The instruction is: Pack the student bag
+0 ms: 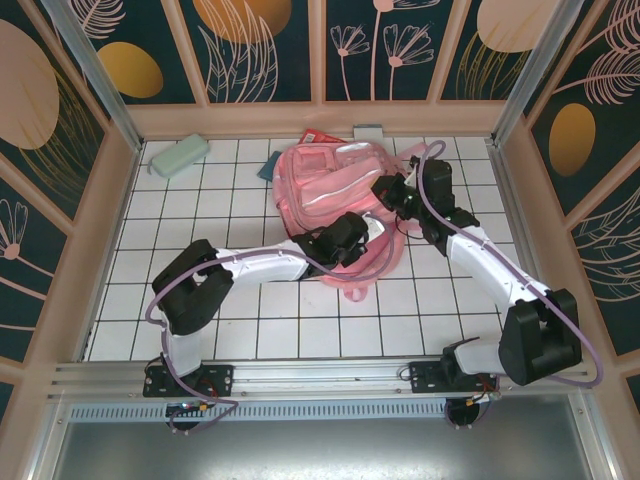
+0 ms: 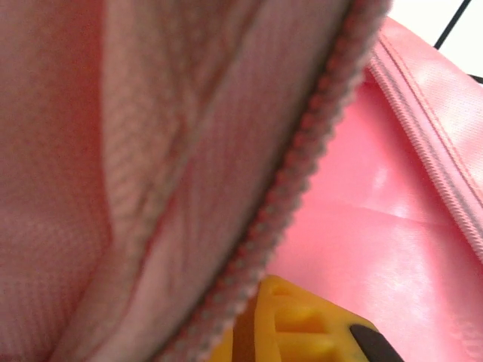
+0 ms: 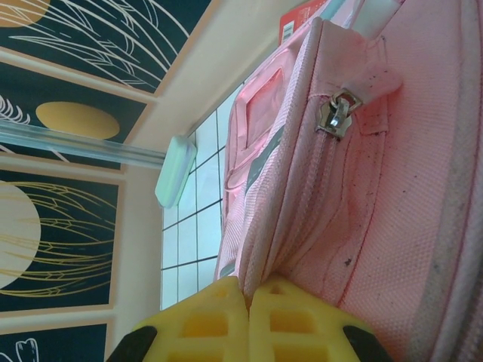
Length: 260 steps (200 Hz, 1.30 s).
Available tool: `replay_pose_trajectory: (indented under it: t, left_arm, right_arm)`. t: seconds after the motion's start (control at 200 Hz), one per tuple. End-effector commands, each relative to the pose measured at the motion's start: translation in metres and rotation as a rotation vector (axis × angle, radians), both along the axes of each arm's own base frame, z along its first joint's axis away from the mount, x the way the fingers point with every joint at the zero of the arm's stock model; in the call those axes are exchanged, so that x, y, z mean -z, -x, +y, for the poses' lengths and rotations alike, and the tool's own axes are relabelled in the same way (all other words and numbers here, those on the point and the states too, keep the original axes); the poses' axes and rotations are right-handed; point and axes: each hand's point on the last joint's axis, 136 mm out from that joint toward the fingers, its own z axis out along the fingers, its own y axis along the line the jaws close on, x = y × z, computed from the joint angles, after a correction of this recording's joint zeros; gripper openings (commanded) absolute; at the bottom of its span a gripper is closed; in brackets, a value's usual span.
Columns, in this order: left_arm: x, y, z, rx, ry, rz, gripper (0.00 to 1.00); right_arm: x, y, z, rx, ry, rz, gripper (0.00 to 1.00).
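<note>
While the student bag (image 1: pixel 325 185) lies on the white tiled bench (image 1: pixel 250 300), in the middle and toward the far wall, the 2 arms meet at it from both sides. The left arm stretches across the bench from the near left, and the left pincer (image 1: pixel 368 233) sits at the near edge of the bag. In the left wrist view only 1 yellow finger (image 2: pixel 294 324) is seen, with the grey-pink zip edge (image 2: pixel 302 151) running down just beside it. The pincer is closed almost fully. It seems to pinch this edge, but the contact itself is hidden. To the left of the zip edge the pink mesh lining of the inside shows.

The right arm comes from the near right and bends toward the right side of the bag. The right pincer (image 3: pixel 247 290) is closed completely, its 2 yellow fingers are pressed together, and a fold of the pink fabric goes in between them. Above this fold a metal zip puller (image 3: pixel 336 117) hangs on the seam, and a pale stripe (image 3: pixel 268 154) runs along the front pocket.

A pink strap (image 1: pixel 362 283) of the bag lies loose on the near side. A pale green case (image 1: pixel 180 155) rests at the far left, well apart from the bag. A small blue thing (image 1: pixel 268 166) touches the left edge of the bag, and a red flat thing (image 1: pixel 318 137) sticks out at its far edge.
</note>
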Motion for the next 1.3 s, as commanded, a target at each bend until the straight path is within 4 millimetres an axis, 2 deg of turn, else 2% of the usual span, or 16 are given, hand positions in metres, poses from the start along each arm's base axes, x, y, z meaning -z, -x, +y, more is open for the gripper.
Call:
replay_pose_trajectory:
  t: [0.0,0.175,0.215,0.36,0.455,0.556,0.736,0.751,0.771,0.966,1.156,1.296]
  left_arm:
    - [-0.012,-0.031,0.004,-0.044,-0.004,-0.137,0.0]
    - [0.004,-0.039,0.007,-0.061,-0.025,-0.143,0.01]
    - [0.004,-0.039,0.008,-0.066,-0.018,-0.141,0.06]
    - [-0.002,-0.036,0.009,-0.077,0.004,-0.12,0.37]
    - [-0.009,-0.031,0.01,-0.075,0.026,-0.093,0.46]
    - [-0.019,-0.024,0.012,-0.08,0.076,-0.055,0.47]
    - [-0.054,0.004,0.018,-0.05,0.232,0.021,0.48]
    - [-0.052,0.007,0.018,-0.046,0.237,0.037,0.48]
    - [-0.066,0.011,0.021,-0.045,0.268,0.035,0.48]
    - [-0.111,0.036,0.041,-0.071,0.436,0.084,0.5]
    - [-0.146,0.028,0.071,-0.194,0.552,0.056,0.54]
    - [-0.155,0.001,0.099,-0.308,0.6,0.043,0.57]
  right_arm:
    - [-0.052,0.008,0.01,-0.071,-0.088,-0.161,0.0]
    - [-0.05,0.007,0.009,-0.069,-0.088,-0.156,0.0]
    - [-0.05,0.007,0.009,-0.071,-0.089,-0.155,0.0]
    - [-0.048,0.006,0.009,-0.068,-0.086,-0.152,0.0]
    - [-0.045,0.005,0.007,-0.063,-0.085,-0.147,0.0]
    - [-0.043,0.004,0.006,-0.059,-0.084,-0.144,0.0]
    - [-0.037,0.007,0.002,-0.053,-0.072,-0.14,0.0]
    - [-0.036,0.008,0.001,-0.052,-0.07,-0.139,0.0]
    - [-0.035,0.008,0.001,-0.051,-0.068,-0.138,0.0]
    - [-0.024,0.021,-0.007,-0.033,-0.037,-0.135,0.0]
    - [0.006,0.037,-0.019,-0.014,0.008,-0.091,0.0]
    - [0.024,0.048,-0.032,0.013,0.041,-0.068,0.0]
